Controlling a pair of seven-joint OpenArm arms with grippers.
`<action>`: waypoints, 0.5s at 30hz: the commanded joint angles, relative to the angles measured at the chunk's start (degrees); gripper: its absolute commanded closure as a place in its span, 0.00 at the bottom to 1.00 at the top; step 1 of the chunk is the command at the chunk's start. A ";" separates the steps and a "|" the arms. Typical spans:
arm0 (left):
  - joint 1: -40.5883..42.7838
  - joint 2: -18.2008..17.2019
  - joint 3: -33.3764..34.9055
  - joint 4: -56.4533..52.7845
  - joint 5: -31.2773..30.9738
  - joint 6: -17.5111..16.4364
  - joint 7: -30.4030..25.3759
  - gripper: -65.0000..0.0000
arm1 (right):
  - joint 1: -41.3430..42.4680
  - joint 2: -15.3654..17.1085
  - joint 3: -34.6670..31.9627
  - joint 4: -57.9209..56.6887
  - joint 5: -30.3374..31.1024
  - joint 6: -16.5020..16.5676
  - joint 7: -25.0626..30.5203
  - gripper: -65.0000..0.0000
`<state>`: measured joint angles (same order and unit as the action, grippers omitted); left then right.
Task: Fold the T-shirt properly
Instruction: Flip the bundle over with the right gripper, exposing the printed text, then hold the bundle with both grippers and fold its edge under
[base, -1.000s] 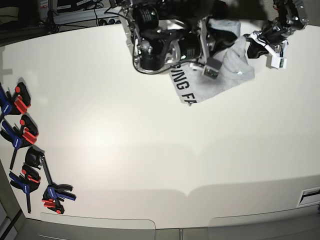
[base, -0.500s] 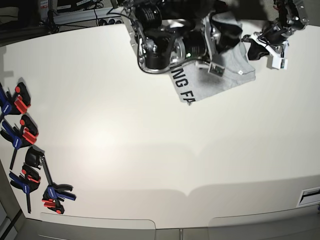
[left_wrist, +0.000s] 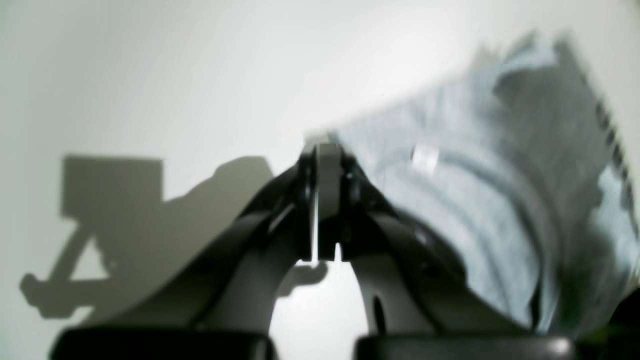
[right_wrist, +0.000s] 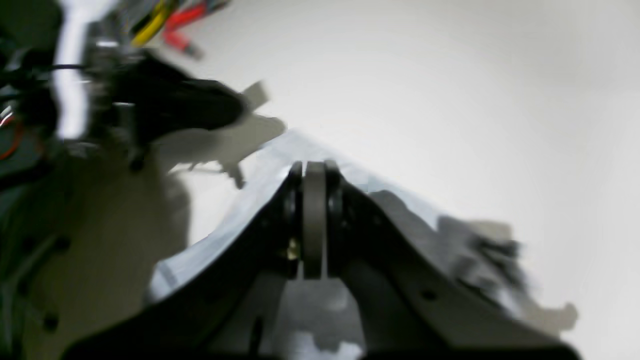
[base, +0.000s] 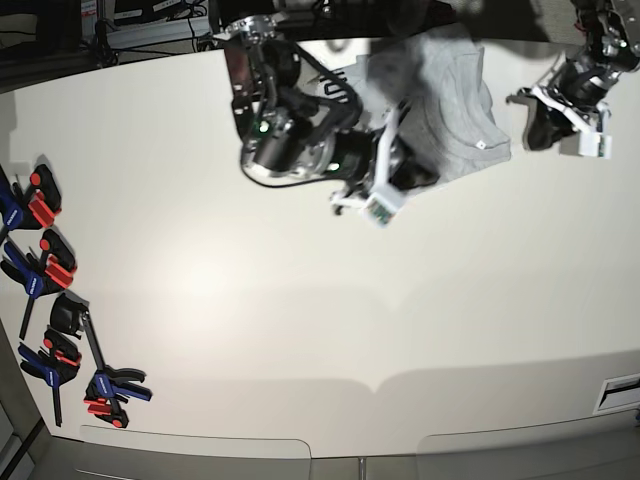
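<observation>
the t-shirt (base: 455, 105) lies bunched at the table's (base: 300, 320) far edge, between my arms. my right gripper (base: 395, 175) is at its near hem, jaws shut with no cloth visibly pinched; my left gripper (base: 535, 110) is shut just beside its other edge. the right arm looks nearer. the base and left wrist views show the small white label (left_wrist: 424, 159).

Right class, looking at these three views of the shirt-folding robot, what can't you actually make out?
- T-shirt lettering: base view, covered by the right arm.
- T-shirt's top edge: base view, partly in shadow.
- Whether the right hand pinches cloth: right wrist view, motion blur.
- Whether the left hand touches the T-shirt: left wrist view, blurred.
- Clamps: base view, partly cut off.
</observation>
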<state>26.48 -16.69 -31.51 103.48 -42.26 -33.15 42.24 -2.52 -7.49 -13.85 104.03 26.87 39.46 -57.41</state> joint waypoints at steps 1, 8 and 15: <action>0.20 -0.66 -0.46 1.86 -1.79 -0.26 -1.16 1.00 | 1.09 -0.46 1.25 0.96 1.14 0.54 2.05 1.00; 0.20 -0.61 -0.28 5.33 -9.97 -6.19 3.78 1.00 | 4.66 -0.46 7.52 0.94 1.11 0.54 2.14 1.00; 0.20 -0.33 -0.26 5.38 -21.05 -6.85 14.32 1.00 | 11.63 -0.66 5.77 -8.37 1.11 0.54 2.14 1.00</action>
<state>26.48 -16.36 -31.51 107.85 -62.06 -39.46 57.95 8.01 -7.62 -7.94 94.52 27.05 39.68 -56.62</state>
